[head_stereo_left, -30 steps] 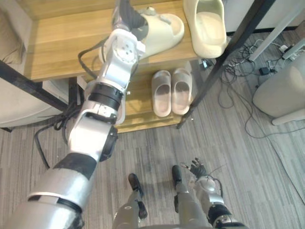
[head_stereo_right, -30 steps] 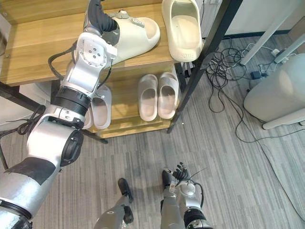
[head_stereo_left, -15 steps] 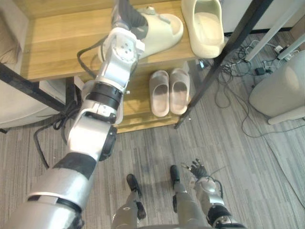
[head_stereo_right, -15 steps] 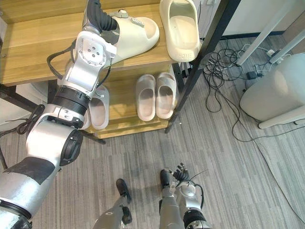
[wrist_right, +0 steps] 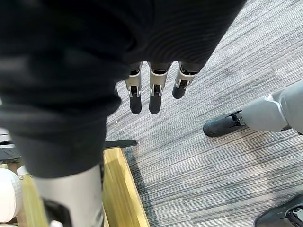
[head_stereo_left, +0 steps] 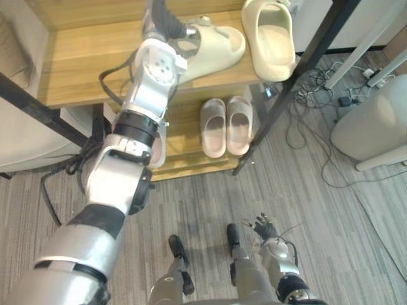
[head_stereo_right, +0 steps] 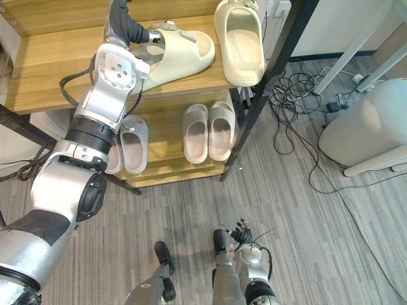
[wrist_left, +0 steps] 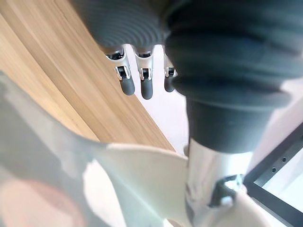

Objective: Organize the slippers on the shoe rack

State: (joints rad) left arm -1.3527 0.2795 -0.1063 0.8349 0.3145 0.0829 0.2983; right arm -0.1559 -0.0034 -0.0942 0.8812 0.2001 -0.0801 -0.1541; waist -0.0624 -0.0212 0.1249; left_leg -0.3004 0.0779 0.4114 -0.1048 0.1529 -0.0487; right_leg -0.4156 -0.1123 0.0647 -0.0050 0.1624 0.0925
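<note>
broadly, the job looks more than half done, with one pair left to square up. on the shoe rack (head_stereo_right: 44,67), the lower shelf holds two pale pairs, each set neatly side by side: one pair (head_stereo_right: 219,130) near the right post, the other pair (head_stereo_right: 135,143) partly behind the left arm. those read as finished.

the top shelf is the open item. a cream slipper (head_stereo_right: 240,38) lies straight at the right end, its near end at or just over the front edge. its mate, the angled cream slipper (head_stereo_right: 184,51), lies slantwise across the board, one end pointing toward the first, near it but not parallel.

the left hand (head_stereo_right: 127,28) is at the strapped end of this angled slipper. in the left wrist view its fingers (wrist_left: 142,87) are extended over bare wood and wrap nothing, while the thumb runs down against the slipper's upper. whether the thumb hooks the strap i cannot tell. i read it as a flat, unclenched hand nudging rather than a grasp.

the right hand (head_stereo_left: 264,225) hangs low over the grey carpet (wrist_right: 213,71), fingers relaxed and empty.

what is left, as i judge it: turn the angled slipper until it lies parallel with its mate and close beside it, and perhaps draw the straight one back from the edge.
</note>
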